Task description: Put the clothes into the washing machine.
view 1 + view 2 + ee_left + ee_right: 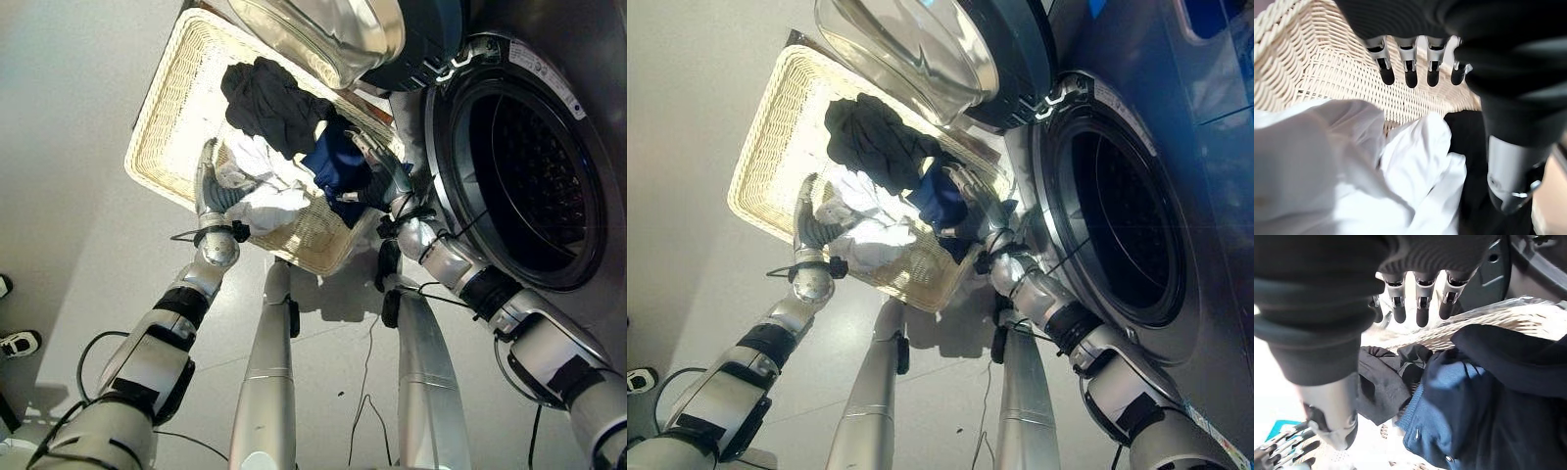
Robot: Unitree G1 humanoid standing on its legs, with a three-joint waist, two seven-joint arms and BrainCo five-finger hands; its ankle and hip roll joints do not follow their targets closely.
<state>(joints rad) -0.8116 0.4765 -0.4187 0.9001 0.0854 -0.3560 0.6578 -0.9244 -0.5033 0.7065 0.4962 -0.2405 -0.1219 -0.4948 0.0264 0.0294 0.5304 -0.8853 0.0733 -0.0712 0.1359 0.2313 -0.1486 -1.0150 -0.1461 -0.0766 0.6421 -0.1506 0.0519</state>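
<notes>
Wicker basket (167, 108) of clothes (279, 108) apparently beside open washing machine (534, 166).

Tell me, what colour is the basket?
The basket is cream, woven wicker. It shows best in the left eye view.

Wicker basket (167, 117) on grey floor (69, 117), beside washing machine (549, 176).
Basket holds black garment (269, 103), white cloth (265, 191), navy garment (338, 162).

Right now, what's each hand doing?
Left hand: open, over the white cloth.
Right hand: open, over the navy garment.
</notes>
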